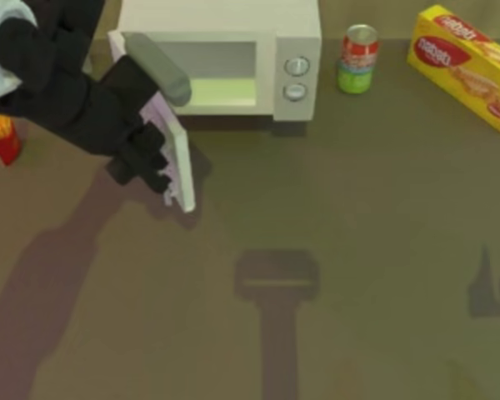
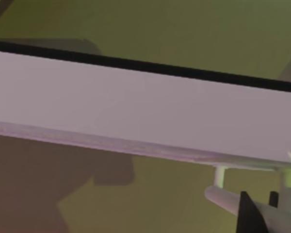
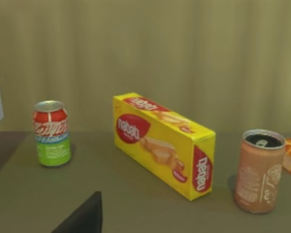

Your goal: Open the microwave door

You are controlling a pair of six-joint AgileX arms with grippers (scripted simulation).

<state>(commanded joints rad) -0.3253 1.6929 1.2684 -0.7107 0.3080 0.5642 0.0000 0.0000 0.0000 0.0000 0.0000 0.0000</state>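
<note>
You've got the microwave at the table's far edge, left of centre. The microwave door stands swung out toward the table's near edge, cavity exposed. Left gripper is at the door's handle; can't tell its finger opening. Right arm isn't visible from above.

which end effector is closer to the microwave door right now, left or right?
Left. The left end effector is right at the swung-open microwave door, by its handle. The right end effector isn't in the top view; its wrist camera faces the yellow box, away from the door.
</note>
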